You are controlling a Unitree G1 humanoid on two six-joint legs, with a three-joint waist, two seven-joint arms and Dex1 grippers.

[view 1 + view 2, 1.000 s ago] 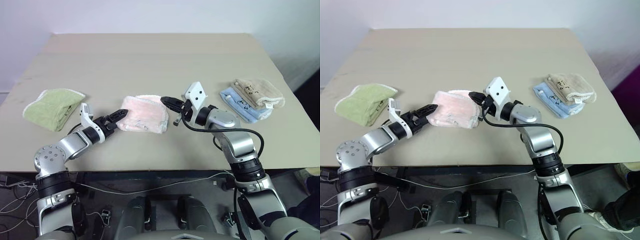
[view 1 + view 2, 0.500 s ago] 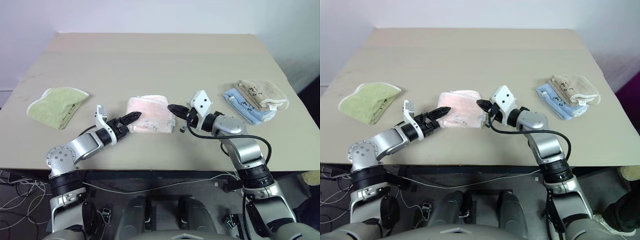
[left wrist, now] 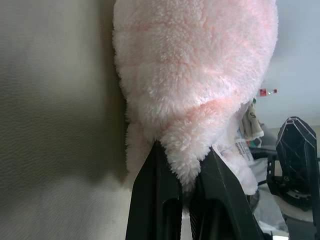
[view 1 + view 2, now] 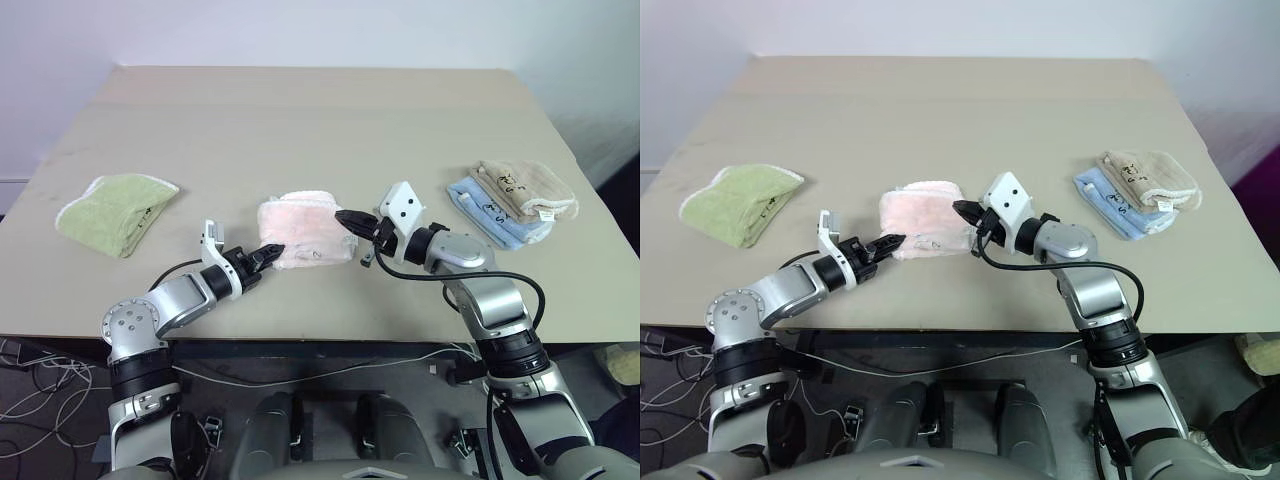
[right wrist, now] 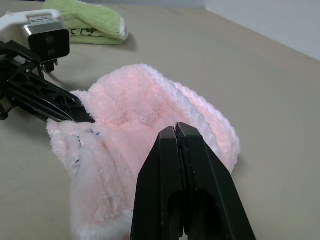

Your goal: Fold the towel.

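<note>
The towel (image 4: 305, 228) is a pale pink terry bundle, folded over itself at the middle of the table. My left gripper (image 4: 272, 251) reaches in low from the left and is shut on the towel's near left corner. In the left wrist view a fold of the towel (image 3: 195, 75) is pinched between the two black fingers (image 3: 156, 190). My right gripper (image 4: 346, 216) is shut, its tips in the air above the towel's right edge. In the right wrist view its closed fingers (image 5: 176, 165) lie over the pink cloth (image 5: 130, 100). They pinch no cloth.
A light green folded towel (image 4: 115, 212) lies at the left. A beige folded cloth (image 4: 525, 186) rests on a light blue one (image 4: 478, 206) at the right. The tan table (image 4: 300, 120) stretches back behind the towel, and its front edge runs just under both arms.
My left gripper has moved right to the towel and gone from open to shut on its near left corner. The right gripper has stayed shut above the towel's right edge.
</note>
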